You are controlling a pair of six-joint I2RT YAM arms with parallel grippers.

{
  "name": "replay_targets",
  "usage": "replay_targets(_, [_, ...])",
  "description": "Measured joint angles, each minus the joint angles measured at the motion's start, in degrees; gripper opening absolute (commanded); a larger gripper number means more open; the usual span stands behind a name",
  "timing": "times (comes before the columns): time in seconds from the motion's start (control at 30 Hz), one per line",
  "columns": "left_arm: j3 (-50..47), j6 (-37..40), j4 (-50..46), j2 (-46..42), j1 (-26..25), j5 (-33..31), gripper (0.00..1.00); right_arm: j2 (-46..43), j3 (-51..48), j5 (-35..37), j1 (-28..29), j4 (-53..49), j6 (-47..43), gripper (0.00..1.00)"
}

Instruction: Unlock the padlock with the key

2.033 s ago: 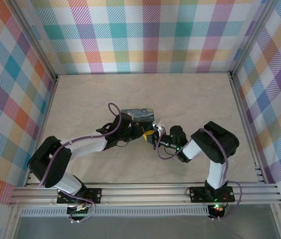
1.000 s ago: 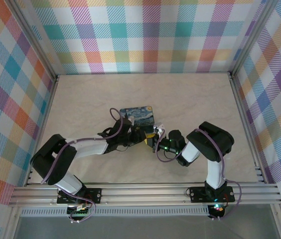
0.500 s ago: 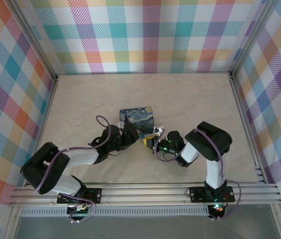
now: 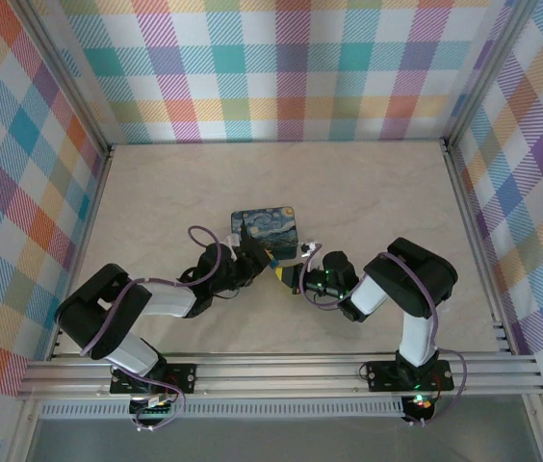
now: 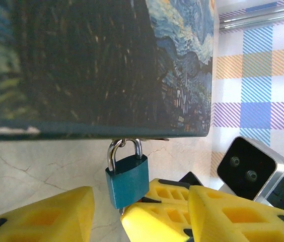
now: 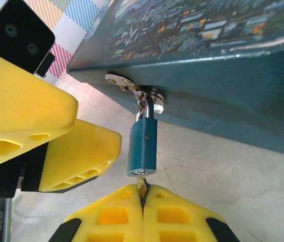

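The right gripper (image 6: 143,188) pinches the key (image 6: 143,176), which pokes up into the padlock (image 6: 142,146) just above that gripper. The left gripper (image 5: 141,197) is spread wide around the padlock. It looks locked; turning the key is left.

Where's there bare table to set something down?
Bare table lies between the tin and back wall, and either side toward the side rails. Crowded at the tin's near edge, where left claw and right claw meet at the padlock.

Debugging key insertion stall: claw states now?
Left claw: open, holding nothing.
Right claw: shut on the thin silvery metal key, just under the small dark-blue padlock.
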Motion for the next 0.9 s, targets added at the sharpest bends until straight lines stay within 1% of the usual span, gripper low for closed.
replay_targets(0.37, [0.02,-0.57,1.62,2.4,-0.15,-0.02,0.5,-0.44,0.68,-0.37,0.07,-0.15,3.39,0.0])
replay_targets(0.6, [0.83,-0.59,1.7,4.0,-0.26,-0.63,0.47,-0.94,0.92,-0.57,0.48,-1.22,4.46,0.0])
replay_targets(0.77, [1.57,-0.87,2.75,5.4,-0.31,-1.49,0.43,-0.94,1.33,-0.57,0.85,-1.73,4.87,0.0])
replay_targets(0.9, [1.99,-1.51,3.74,6.78,-0.57,-1.95,0.37,-0.94,1.44,-0.57,1.01,-2.1,5.29,0.0])
